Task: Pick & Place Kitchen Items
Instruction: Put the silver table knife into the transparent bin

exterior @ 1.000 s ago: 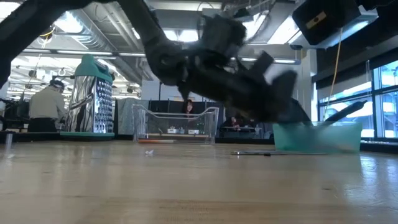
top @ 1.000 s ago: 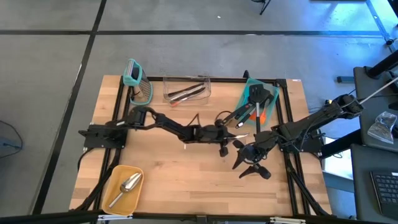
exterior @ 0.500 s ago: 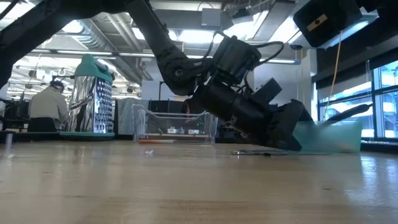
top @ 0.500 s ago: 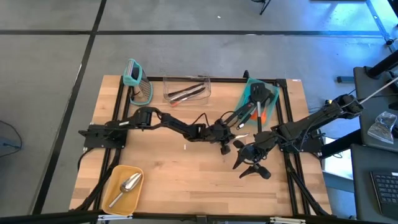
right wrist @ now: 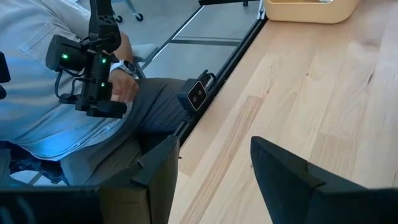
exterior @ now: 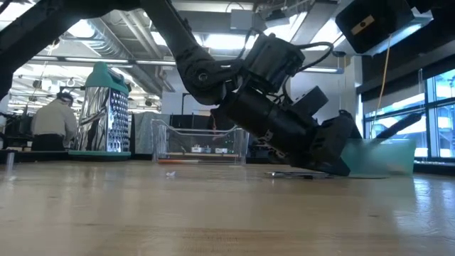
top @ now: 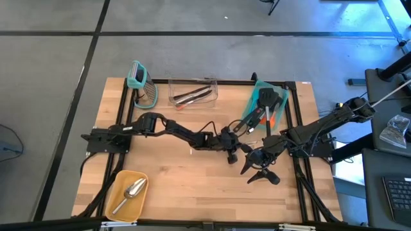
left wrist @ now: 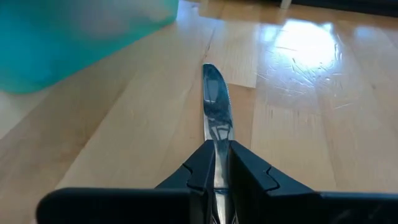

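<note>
A silver table knife (left wrist: 214, 118) lies on the wooden table beside the teal bin (top: 257, 90), which holds black turners and an orange spatula. My left gripper (left wrist: 215, 177) is low over the table at centre right (top: 236, 142), shut just above the knife. In the low view it slants down toward the table (exterior: 338, 163). My right gripper (top: 257, 170) hangs open above the table's right part with nothing between its fingers (right wrist: 214, 168). My left gripper has its two shut fingers just over the knife at the base of the blade (left wrist: 215, 167). The fingers come slanting down from the table's left and lie along the knife. The blade points straight ahead of them and lies on the table top.
A clear bin (top: 192, 91) with dark utensils and a teal-topped grater (top: 142, 83) stand at the far edge. A yellow bin (top: 115, 183) with a silver scoop (top: 131, 191) sits at the near left. A seated person (right wrist: 74, 93) is beyond the table's near edge.
My left gripper has come down toward the table, tipping closer to level. Its fingertips now sit just above the table top. My right arm has kept still.
</note>
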`<state>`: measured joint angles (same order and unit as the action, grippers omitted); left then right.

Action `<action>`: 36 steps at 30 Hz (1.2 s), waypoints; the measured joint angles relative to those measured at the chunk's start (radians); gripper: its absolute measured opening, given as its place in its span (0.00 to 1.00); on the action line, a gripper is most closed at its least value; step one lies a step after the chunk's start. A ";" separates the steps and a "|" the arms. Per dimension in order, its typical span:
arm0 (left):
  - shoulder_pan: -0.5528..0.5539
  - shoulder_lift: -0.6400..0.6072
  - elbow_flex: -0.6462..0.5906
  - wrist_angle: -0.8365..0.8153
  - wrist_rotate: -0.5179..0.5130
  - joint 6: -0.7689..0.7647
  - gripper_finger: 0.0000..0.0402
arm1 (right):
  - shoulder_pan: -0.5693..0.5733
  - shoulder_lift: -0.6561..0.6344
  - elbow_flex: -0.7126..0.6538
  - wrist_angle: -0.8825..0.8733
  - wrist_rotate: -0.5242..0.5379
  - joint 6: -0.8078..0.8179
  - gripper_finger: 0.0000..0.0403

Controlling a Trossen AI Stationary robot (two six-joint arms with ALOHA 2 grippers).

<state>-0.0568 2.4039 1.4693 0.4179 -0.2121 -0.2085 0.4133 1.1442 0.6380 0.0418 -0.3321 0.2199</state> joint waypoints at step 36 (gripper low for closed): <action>-0.162 -0.141 -0.008 -0.361 -0.126 -0.004 0.08 | 0.000 0.000 0.000 -0.014 -0.005 0.018 0.50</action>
<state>-0.2189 2.2631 1.4612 0.0573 -0.3383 -0.2123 0.4133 1.1442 0.6384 0.0283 -0.3370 0.2379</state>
